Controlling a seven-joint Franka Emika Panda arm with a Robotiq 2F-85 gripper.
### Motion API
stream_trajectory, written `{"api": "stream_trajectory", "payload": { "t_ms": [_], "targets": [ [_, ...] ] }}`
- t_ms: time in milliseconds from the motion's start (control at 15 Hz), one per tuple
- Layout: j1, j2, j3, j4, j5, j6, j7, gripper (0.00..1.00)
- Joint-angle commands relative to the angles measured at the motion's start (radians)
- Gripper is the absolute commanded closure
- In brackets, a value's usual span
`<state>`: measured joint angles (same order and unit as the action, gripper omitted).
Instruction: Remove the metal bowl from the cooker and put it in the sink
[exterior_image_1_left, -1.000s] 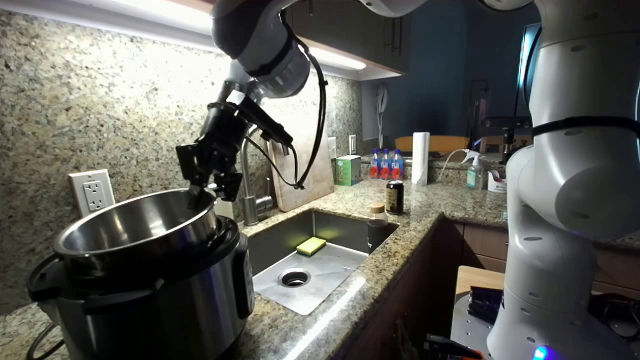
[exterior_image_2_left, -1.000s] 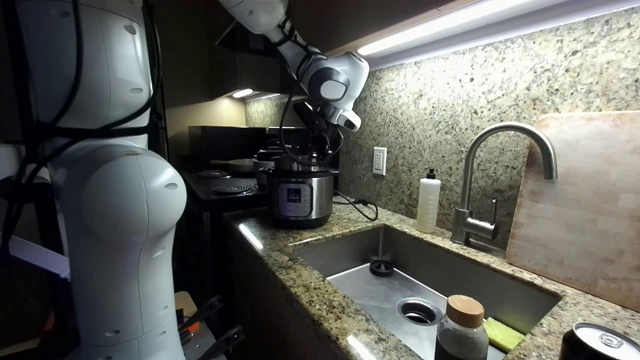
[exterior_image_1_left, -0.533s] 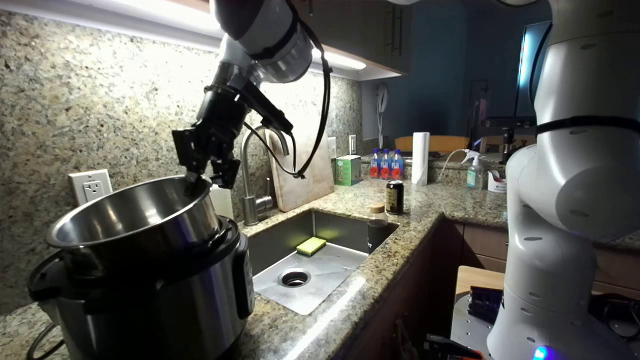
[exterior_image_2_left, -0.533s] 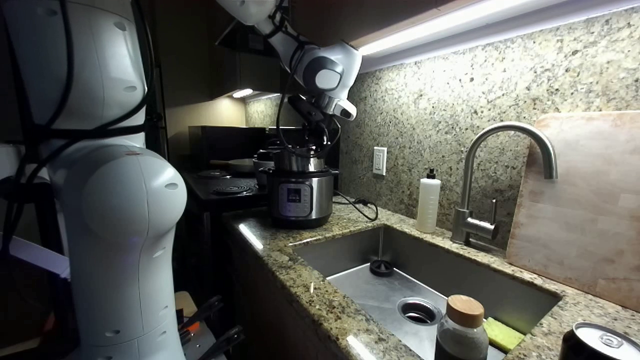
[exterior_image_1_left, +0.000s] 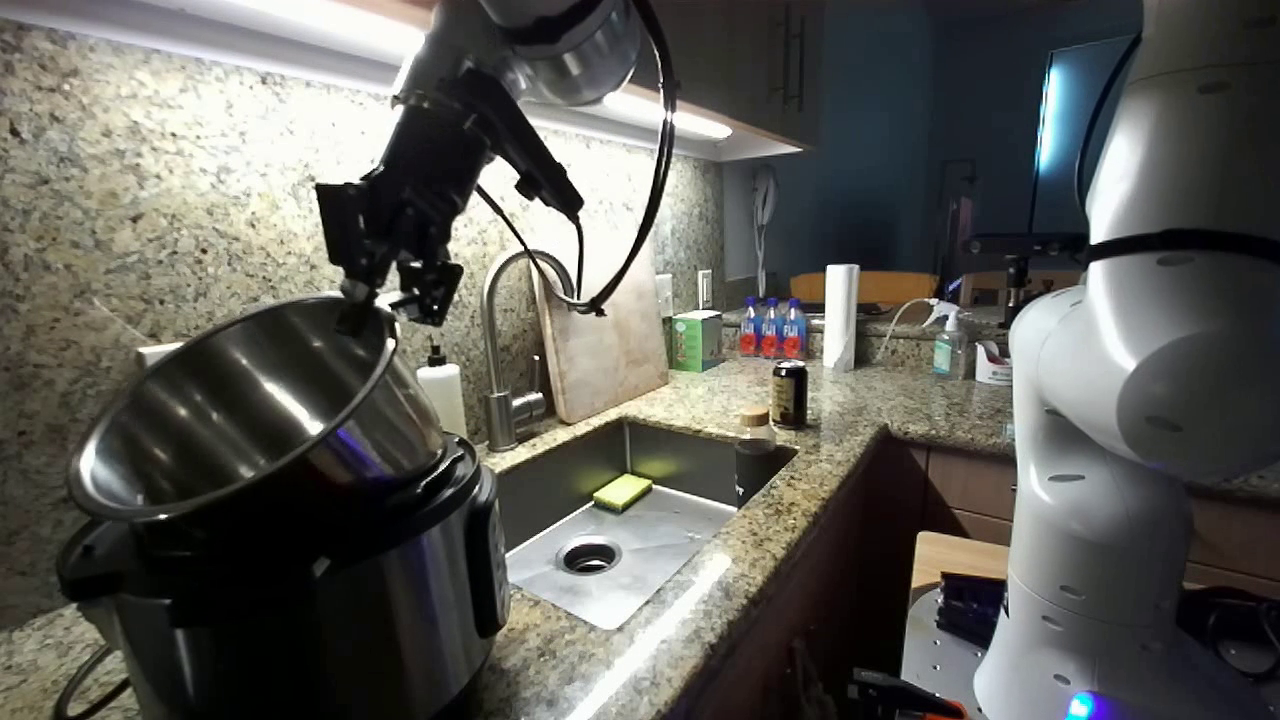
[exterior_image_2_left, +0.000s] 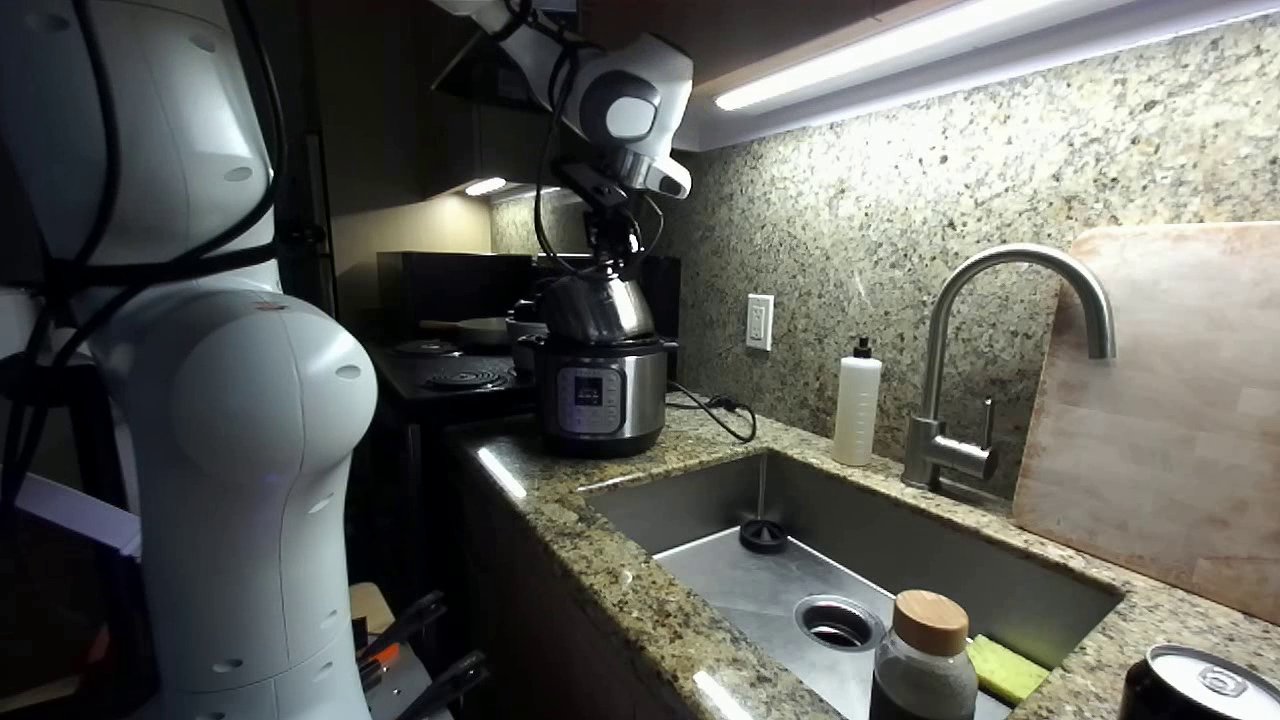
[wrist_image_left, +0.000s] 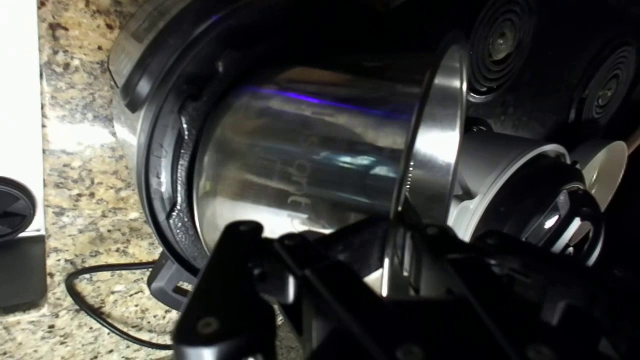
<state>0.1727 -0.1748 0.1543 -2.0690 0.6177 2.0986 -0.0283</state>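
The black two-fingered claw (exterior_image_1_left: 370, 305) is clenched on the thin rim of the deep, round, straight-sided metal bowl (exterior_image_2_left: 598, 308) of shiny stainless steel, one finger inside the wall and the other outside. The bowl is tipped in the mouth of the large, round, black-and-steel electric cooker (exterior_image_2_left: 640, 395), which stands on the speckled granite tabletop (wrist_image_left: 85, 170).

The next move turns on the lean. The bowl lies below the claw, the pinched part of its rim uppermost. Its long axis slants: the base end points toward the rectangular stainless-steel sink (exterior_image_2_left: 730, 580), and the mouth faces the black coil-burner stove (wrist_image_left: 555, 55). Whether the base touches the cooker's inner lip, I cannot tell.

I judge the lifting-out to be partly done. The base edge probably needs to rise past the lip before any sideways travel, since the sink lies beyond the cooker on that very side. Moving across too soon could catch the base and drag the cooker; held at one spot only, the bowl may also swing or twist.
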Motion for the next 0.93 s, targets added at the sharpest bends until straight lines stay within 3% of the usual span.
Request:
{"api": "stream_trajectory", "payload": {
  "t_ms": [0, 867],
  "targets": [
    [0.01, -0.041, 0.011, 0.005, -0.024, -0.011, 0.037, 0.94],
    [0.003, -0.109, 0.006, 0.013, -0.036, -0.018, 0.045, 0.94]
  ]
}}
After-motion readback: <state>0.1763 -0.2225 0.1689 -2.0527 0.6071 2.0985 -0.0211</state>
